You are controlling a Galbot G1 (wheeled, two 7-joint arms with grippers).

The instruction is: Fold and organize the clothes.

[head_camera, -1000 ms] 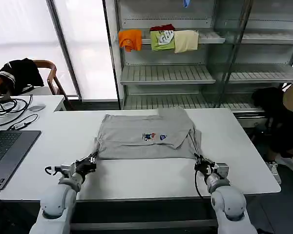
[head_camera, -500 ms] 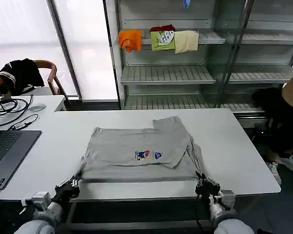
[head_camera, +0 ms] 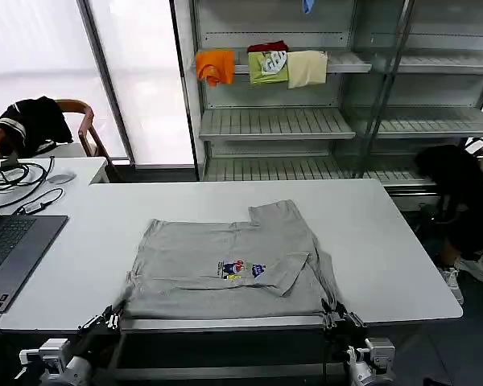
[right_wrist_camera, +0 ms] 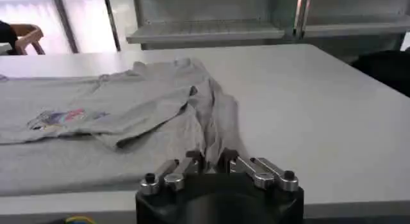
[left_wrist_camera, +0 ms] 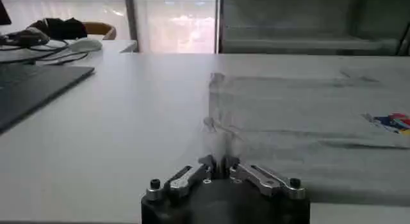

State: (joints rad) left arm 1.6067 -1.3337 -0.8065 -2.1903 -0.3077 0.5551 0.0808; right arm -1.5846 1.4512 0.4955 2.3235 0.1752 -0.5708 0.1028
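Two grippers have dragged one grey shirt [head_camera: 229, 261] to the robot's edge of the white table [head_camera: 386, 241]. The left gripper [head_camera: 111, 317] is releasing the shirt's near left corner, jaws spread open, and the right gripper [head_camera: 336, 312] is doing the same at the near right corner, where the fabric is bunching into a ridge running away from it. A second ago both grippers were sitting well up on the tabletop with the shirt lying mid-table; now they are hanging at the very lip and the hem is reaching the rim between them. The small print [head_camera: 241, 268] is facing up, just ahead of the grippers, and one sleeve is lying folded over the front nearer the right gripper. The pull looks like smoothing and positioning, so the shirt is probably getting ready for its first fold.
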